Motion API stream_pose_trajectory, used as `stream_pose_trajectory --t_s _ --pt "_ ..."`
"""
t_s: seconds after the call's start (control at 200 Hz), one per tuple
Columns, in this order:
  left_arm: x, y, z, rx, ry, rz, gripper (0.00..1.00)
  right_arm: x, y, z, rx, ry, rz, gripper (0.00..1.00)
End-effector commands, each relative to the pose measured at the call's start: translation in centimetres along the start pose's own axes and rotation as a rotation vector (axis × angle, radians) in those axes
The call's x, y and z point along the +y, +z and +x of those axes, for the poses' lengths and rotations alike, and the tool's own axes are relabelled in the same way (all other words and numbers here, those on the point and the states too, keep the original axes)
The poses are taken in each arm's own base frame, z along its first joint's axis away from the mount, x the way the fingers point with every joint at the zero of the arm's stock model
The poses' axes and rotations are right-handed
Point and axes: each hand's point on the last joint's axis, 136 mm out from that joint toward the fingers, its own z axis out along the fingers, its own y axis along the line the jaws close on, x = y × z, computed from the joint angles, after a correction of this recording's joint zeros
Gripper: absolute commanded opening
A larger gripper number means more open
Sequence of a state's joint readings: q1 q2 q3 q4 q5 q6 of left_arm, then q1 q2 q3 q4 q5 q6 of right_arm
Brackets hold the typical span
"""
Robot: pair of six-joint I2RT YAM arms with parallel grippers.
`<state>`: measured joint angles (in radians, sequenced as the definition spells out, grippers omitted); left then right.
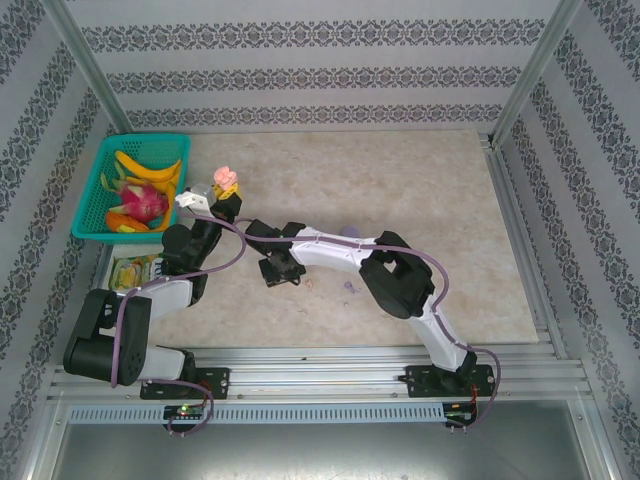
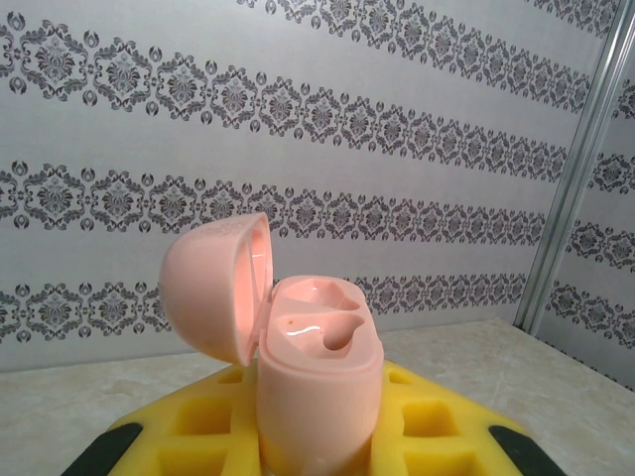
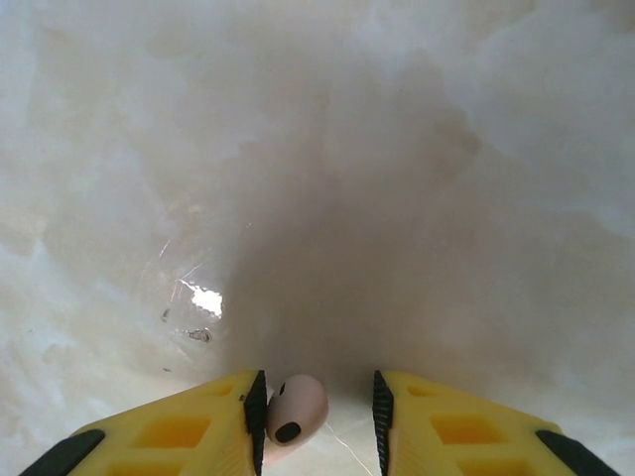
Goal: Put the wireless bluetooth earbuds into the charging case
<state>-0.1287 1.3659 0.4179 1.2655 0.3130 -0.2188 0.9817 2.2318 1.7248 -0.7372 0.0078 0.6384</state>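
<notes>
One pale pink earbud (image 3: 296, 409), black dot, pink case (image 2: 319, 387) open

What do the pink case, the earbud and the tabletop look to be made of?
Case: smooth pink plastic, semi-gloss; a highlight shines in its well. Earbud: likely the same pink plastic, with a dark spot. Tabletop: pale, marble-patterned and polished, with a glare patch; stone or laminate, unclear.

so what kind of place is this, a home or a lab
Likely a staged robot test cell, not a real room: silver aluminium frame posts edge flat panels of grey patterned wallpaper around a beige marble-look tabletop, with a teal plastic basket of fruit as a prop.
</notes>
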Motion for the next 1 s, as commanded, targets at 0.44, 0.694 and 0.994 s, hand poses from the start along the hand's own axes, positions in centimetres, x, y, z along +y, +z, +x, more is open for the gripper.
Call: stream_pose_trajectory --t_s 0.44,0.694,0.994 --pt "-0.6 0.2 -3.0 -0.083 -0.004 0.032 0.00 0.5 0.9 1.2 0.010 -0.089 0.074 0.27" --pt "-0.7 0.1 -2.9 -0.074 -0.001 0.037 0.00 0.5 0.0 0.7 -0.024 -0.079 0.072 0.23" --pt "-0.9 -0.3 -2.7 -0.054 0.011 0.039 0.00 -0.9 -1.6 -0.5 -0.086 -0.047 0.076 0.21"
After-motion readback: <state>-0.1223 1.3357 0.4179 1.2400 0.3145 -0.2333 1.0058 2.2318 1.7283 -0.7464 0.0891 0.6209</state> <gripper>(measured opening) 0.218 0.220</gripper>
